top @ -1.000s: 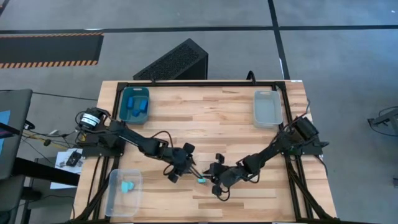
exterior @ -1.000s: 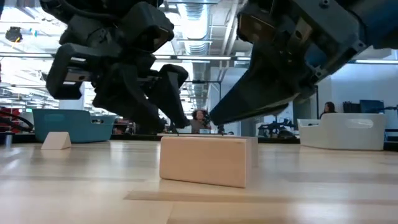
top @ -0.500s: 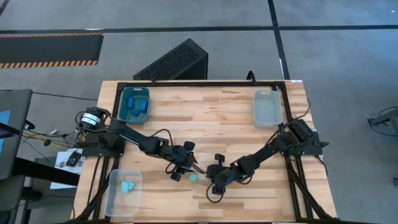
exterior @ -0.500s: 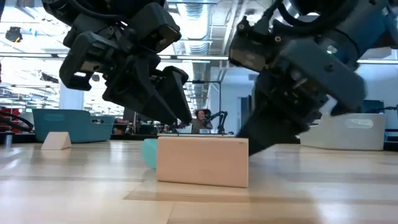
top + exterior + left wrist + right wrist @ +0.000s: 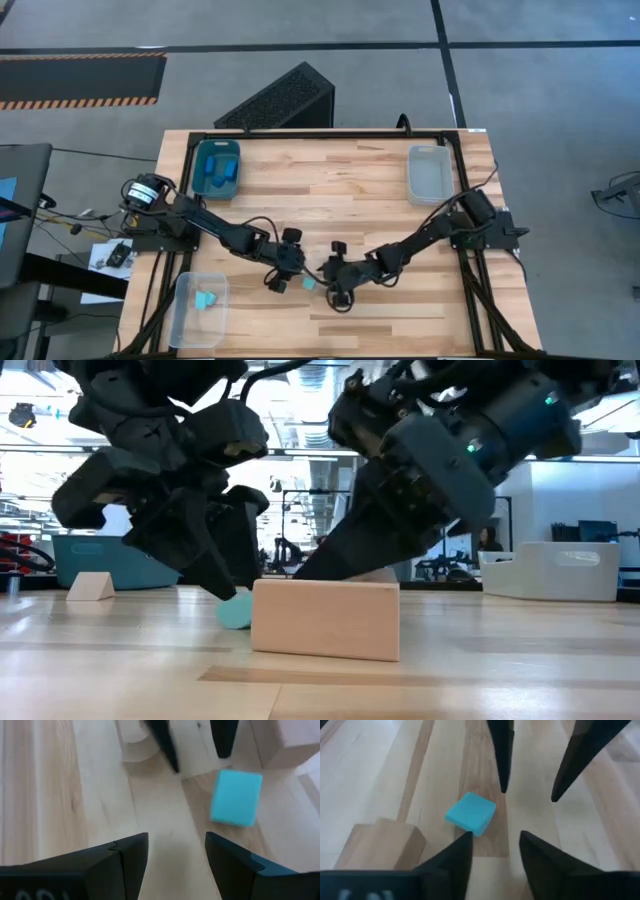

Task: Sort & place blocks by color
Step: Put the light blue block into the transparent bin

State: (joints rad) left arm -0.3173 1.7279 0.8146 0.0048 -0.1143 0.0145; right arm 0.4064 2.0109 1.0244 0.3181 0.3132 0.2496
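Both grippers meet near the worktop (image 5: 380, 200) centre-front, tips almost nose to nose. Left gripper (image 5: 292, 270) comes in from 9 o'clock, right gripper (image 5: 325, 275) from 3 o'clock.

The cyan block (image 5: 309, 283) lies flat on the wood between them, held by neither. In the left wrist view the cyan block (image 5: 236, 797) sits ahead of the spread fingers and off to one side of their line, so this gripper is not lined up on it. In the right wrist view the block (image 5: 470, 813) lies just past one fingertip (image 5: 454, 857), outside the gap. Right gripper jaws stand apart with nothing between them.

Left gripper also spread, empty.

A tan wood block (image 5: 325, 619) stands right beside the cyan one, closest to the low camera; it hides most of the cyan block (image 5: 236, 609) from that view. It crowds the approach from the right arm's side, which probably explains why both arms hover here.

Bins:
- teal bin (image 5: 216, 166) at 10 o'clock, dark blue pieces inside
- clear bin (image 5: 198, 310) at 7 o'clock, cyan pieces already in it, so likely the cyan block's destination
- second clear bin (image 5: 430, 174) at 2 o'clock, contents not discernible

A small wood wedge (image 5: 90, 586) sits off by the teal bin, unsorted.
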